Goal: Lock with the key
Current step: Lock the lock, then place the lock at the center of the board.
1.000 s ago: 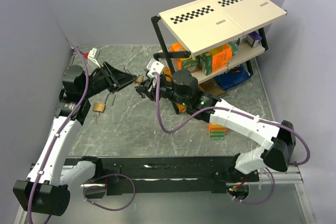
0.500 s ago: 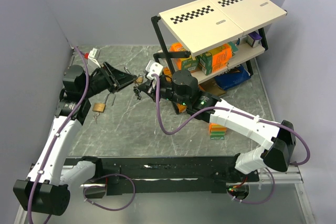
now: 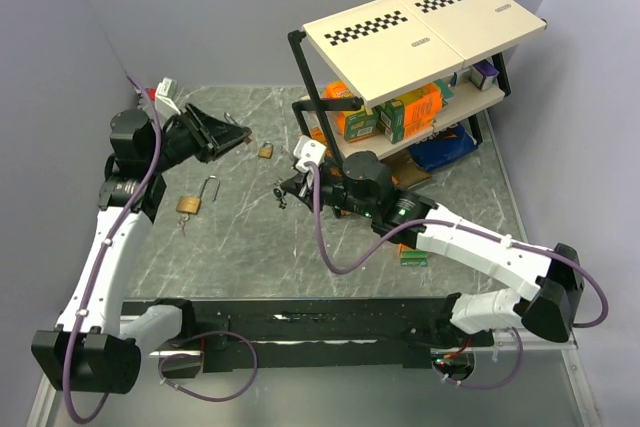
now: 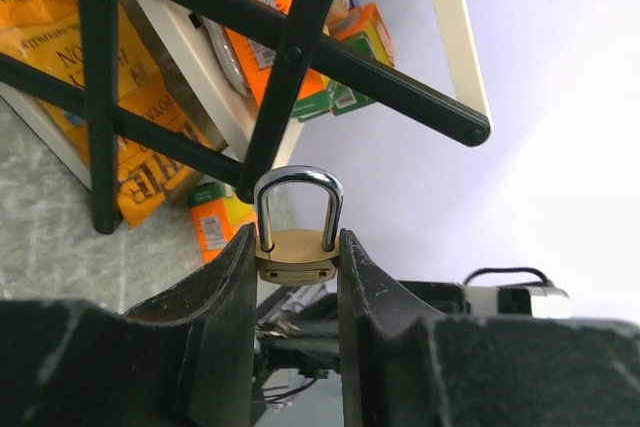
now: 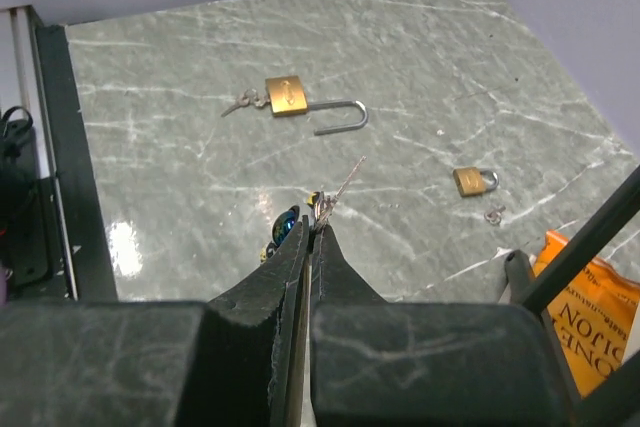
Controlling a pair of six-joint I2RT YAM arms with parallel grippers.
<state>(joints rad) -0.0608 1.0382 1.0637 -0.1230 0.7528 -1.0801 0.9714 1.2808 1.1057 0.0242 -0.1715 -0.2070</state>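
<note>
left gripper (image 4: 295, 245) clamped on brass padlock (image 4: 296, 259) by its sides, raised near far-left corner of desk (image 3: 250, 247), likely baring keyhole | right gripper (image 5: 312, 230) pinching key (image 5: 338, 187) mid-desk, tip forward, just pulled out of padlock | padlock and key well apart

The left gripper (image 4: 296, 243) is gripping a small brass padlock (image 4: 297, 261) by its body between 2 black fingers (image 4: 222, 297) — the silver shackle is pointing up. Behind it, a black shelf frame (image 4: 300, 37) is holding orange packages (image 4: 150, 172).
</note>
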